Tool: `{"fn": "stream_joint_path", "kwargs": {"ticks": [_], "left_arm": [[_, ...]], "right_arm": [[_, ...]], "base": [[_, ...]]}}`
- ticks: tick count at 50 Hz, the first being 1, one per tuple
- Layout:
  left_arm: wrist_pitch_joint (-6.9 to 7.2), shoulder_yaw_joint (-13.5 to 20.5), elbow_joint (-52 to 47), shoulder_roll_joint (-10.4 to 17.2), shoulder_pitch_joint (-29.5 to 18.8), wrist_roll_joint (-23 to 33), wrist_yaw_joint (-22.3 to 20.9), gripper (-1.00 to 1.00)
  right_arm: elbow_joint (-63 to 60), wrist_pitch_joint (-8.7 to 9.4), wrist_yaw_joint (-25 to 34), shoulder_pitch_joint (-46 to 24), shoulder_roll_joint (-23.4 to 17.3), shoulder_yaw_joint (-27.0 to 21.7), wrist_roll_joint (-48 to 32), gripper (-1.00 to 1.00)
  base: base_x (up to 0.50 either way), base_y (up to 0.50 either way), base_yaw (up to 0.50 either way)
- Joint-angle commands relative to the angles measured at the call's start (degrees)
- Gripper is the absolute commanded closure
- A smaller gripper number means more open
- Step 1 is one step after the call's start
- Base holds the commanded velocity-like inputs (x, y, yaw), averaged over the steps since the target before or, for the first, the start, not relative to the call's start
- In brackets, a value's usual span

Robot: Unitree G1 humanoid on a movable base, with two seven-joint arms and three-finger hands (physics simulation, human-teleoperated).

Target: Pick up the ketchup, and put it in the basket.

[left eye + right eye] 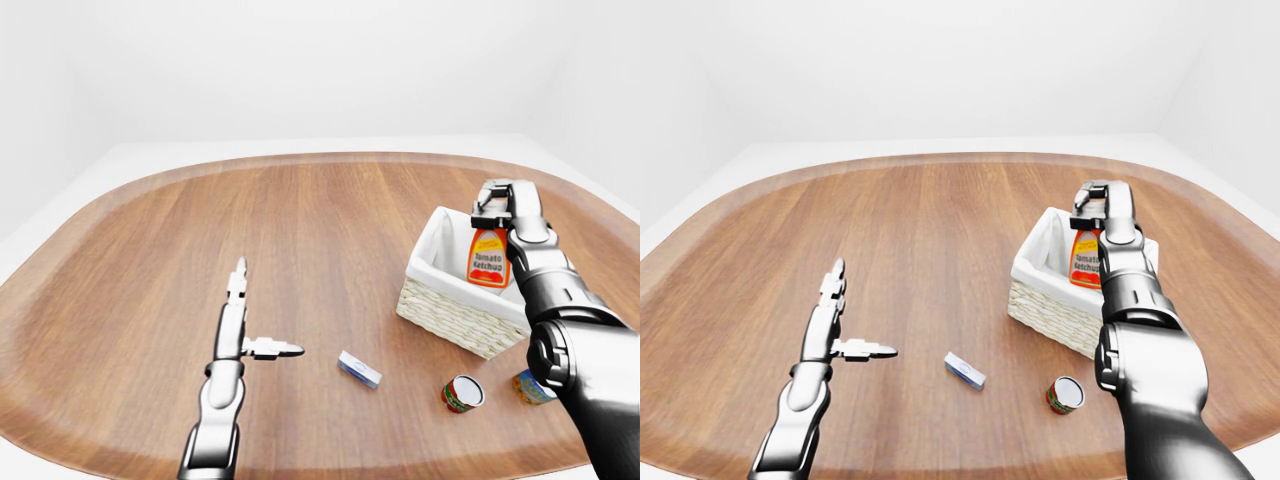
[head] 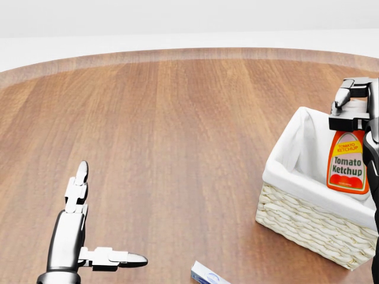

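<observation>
The right hand (image 2: 353, 106) is raised at the right edge of the head view, its forearm rising steeply from the lower right corner. Its fingers (image 2: 342, 97) are pinched on the top end of the ketchup (image 2: 347, 163), which hangs label-forward below the hand. The bottle's lower part sits inside the white-lined opening of the basket (image 2: 302, 222), near its right side; whether it touches the lining cannot be told. The basket stands on the wooden bench (image 2: 177, 130) at the right.

The left hand (image 2: 80, 236) is held low at the bottom left of the head view, forearm pointing up the picture. Its fingers (image 2: 78, 177) are spread and empty, one straight ahead and one sticking out to the right.

In the left-eye view a small blue-and-white box (image 1: 359, 369) lies between the hands, and a red can (image 1: 462, 393) lies on its side below the basket, beside another can (image 1: 532, 388).
</observation>
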Motion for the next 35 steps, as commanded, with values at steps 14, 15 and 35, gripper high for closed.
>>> {"fn": "stream_joint_path", "kwargs": {"ticks": [14, 15, 35], "left_arm": [[0.0, 0.14, -1.11, 0.06, 0.39, -0.19, -0.45, -1.0], [0.0, 0.15, -1.1, 0.06, 0.39, -0.19, -0.45, -1.0], [0.0, 0.27, -1.28, 0.05, 0.58, -0.23, -0.52, -1.0]], "right_arm": [[-0.88, 0.01, -1.11, 0.43, 0.16, 1.12, -6.17, -1.0], [-0.92, 0.01, -1.12, 0.42, 0.16, 1.09, -6.16, -1.0], [-1.54, 0.01, -0.86, 0.25, 0.43, 0.87, -5.28, -1.0]], "base": [[0.0, 0.0, 0.0], [0.0, 0.0, 0.0], [0.0, 0.0, 0.0]]}}
